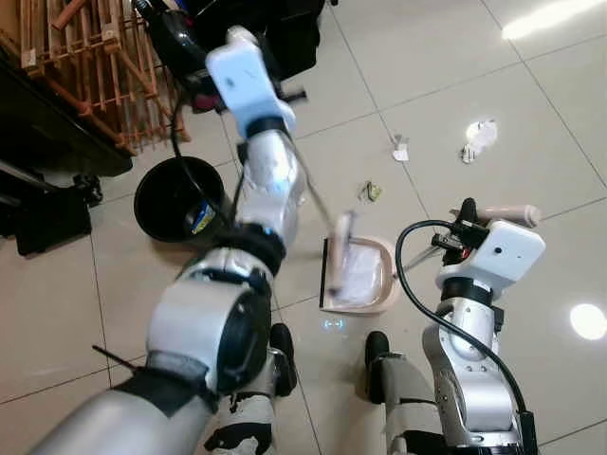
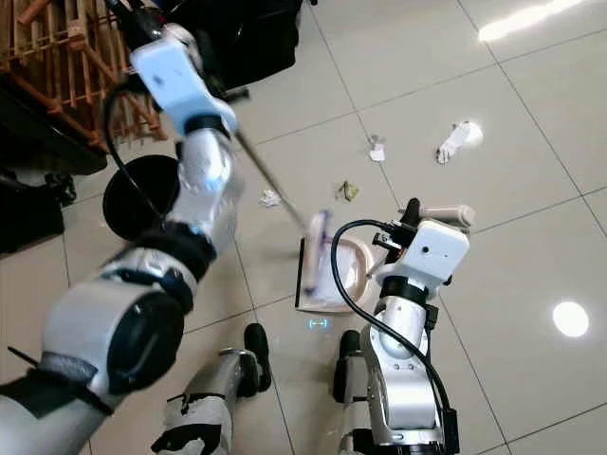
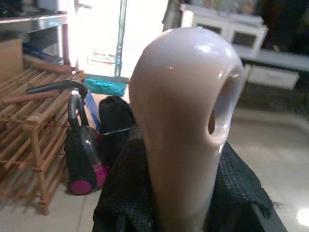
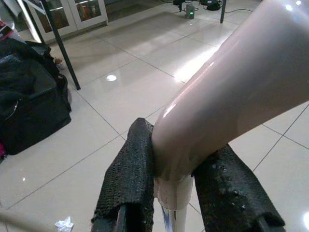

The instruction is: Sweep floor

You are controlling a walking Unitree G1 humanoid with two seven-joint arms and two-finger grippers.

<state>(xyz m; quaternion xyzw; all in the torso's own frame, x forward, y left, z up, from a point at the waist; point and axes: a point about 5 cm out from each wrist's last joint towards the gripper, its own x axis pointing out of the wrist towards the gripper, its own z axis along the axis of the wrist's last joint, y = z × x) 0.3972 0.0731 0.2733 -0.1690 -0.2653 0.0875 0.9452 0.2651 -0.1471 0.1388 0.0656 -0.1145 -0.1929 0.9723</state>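
The broom (image 1: 339,248) is held by the left gripper (image 3: 193,212), the dustpan (image 1: 365,280) at frame centre by the right gripper (image 4: 174,193). Paper scraps (image 1: 479,137) at upper right are judged next.

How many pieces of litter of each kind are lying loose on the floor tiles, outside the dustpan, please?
Crumpled white paper scraps: 3
Small yellowish wrapper: 1
Total: 4
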